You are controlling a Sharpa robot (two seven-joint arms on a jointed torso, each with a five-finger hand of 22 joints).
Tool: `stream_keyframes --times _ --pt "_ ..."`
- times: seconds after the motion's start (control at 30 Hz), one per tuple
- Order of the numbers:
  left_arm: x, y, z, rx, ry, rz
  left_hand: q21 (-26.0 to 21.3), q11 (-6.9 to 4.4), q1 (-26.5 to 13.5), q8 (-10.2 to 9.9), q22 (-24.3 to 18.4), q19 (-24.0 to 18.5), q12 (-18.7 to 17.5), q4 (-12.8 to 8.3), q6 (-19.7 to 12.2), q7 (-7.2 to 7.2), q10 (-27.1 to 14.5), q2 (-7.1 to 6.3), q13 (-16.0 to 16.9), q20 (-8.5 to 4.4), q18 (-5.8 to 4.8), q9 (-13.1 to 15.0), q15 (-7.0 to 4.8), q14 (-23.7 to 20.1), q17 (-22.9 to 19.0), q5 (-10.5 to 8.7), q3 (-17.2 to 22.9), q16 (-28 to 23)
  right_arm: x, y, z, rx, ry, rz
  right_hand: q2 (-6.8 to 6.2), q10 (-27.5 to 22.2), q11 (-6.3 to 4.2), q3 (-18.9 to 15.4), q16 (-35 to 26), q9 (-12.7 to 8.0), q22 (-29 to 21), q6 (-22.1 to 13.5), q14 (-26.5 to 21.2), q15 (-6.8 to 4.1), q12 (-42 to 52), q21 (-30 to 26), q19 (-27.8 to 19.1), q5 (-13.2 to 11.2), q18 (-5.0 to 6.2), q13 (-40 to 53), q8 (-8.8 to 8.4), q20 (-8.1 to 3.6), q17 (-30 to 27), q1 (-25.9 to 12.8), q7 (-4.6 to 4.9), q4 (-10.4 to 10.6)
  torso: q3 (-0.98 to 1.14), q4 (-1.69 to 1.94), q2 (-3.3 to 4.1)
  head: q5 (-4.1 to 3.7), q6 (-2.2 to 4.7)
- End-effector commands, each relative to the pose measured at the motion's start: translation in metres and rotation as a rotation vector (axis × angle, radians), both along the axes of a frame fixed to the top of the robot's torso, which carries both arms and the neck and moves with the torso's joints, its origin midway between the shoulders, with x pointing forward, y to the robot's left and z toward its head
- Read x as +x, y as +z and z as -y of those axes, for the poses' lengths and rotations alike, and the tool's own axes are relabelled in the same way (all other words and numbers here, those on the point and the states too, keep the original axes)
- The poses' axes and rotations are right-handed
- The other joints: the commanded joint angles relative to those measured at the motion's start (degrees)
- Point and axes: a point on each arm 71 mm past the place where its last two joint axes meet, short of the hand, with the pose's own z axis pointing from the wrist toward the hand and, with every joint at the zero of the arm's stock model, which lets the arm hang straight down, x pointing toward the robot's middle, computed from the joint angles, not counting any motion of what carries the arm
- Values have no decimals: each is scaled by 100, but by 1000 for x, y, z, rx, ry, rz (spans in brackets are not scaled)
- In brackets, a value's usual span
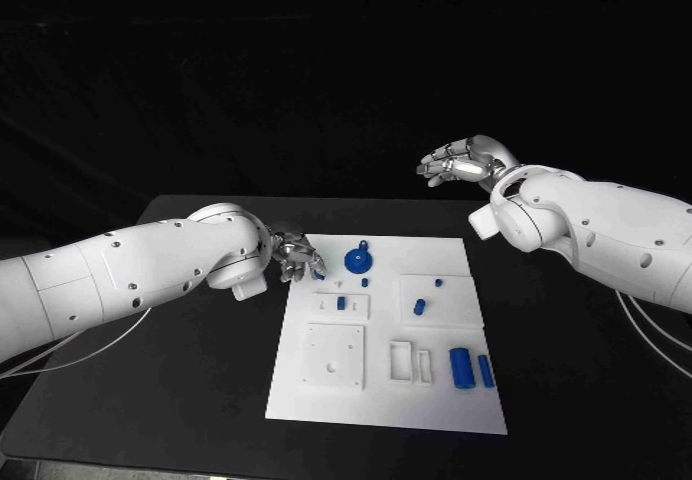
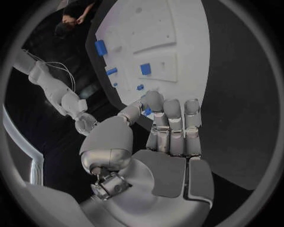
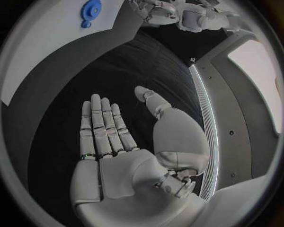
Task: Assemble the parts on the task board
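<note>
Left hand (image 1: 294, 255) is hovering at the task board (image 1: 387, 405) near its far left corner. In the head view its fingers are curling downward and their state is unclear; the left wrist view (image 2: 160, 142) is showing thumb and fingers closing on a small blue part (image 2: 147, 111) (pinched just off the board's edge).

Board is lying flat on the black table (image 1: 159, 400), mid-surface. Blue parts are sitting on it: a round disc (image 1: 359, 263) near the far edge, small pegs (image 1: 340, 302) in the raised white blocks, two cylinders (image 1: 463, 367) toward the near right.

Right hand (image 1: 464, 162) is hanging raised beyond the far right corner, well apart from the board. Right wrist view is showing it (image 3: 118, 142) flat, fingers extended, grasping nothing, with the disc (image 3: 90, 10) far off.

Background is dark.
</note>
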Motion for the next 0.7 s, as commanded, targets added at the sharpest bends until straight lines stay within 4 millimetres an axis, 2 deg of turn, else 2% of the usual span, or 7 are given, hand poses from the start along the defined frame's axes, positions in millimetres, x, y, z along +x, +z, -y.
stream_keyframes --times 0.03,0.2,0.53,0.7 --pt "-3 0 2 40 -3 48 16 -12 11 44 -7 90 77 30 512 -338 87 -57 17 -737 -43 15 -16 87 17 41 8 62 0 0 -1 1 12 -3 -36 -31 21 10 -30 -10 6 -39 -31 6 20 -22 -45 30 37 -10 29 16 8 27 194 29 2 5 -2 18 -9" --pt "-12 -8 7 86 -20 77 18 -27 3 55 -5 128 108 36 542 -349 102 -60 36 -744 -37 10 -32 107 30 93 16 88 0 0 -1 0 13 -3 -36 -32 22 10 -32 -11 8 -39 -33 7 21 -24 -48 34 38 -14 30 17 10 31 194 27 7 12 -5 26 -8" --pt "-22 -21 15 94 -63 35 8 -51 -105 98 17 151 170 33 630 -375 95 -21 73 -745 -40 9 -29 115 53 281 5 130 0 0 -1 1 11 2 -37 -32 22 12 -36 -14 12 -38 -34 8 28 -26 -53 39 41 -25 33 19 15 51 194 15 10 -12 5 49 -18" --pt "-24 -25 16 107 -70 16 6 -55 -121 106 21 152 178 25 648 -380 94 -19 77 -745 -39 9 -24 115 56 297 3 135 0 0 1 0 9 1 -35 -30 21 13 -36 -15 15 -35 -33 8 32 -26 -52 42 42 -28 36 21 18 56 193 13 12 -17 7 41 -26"
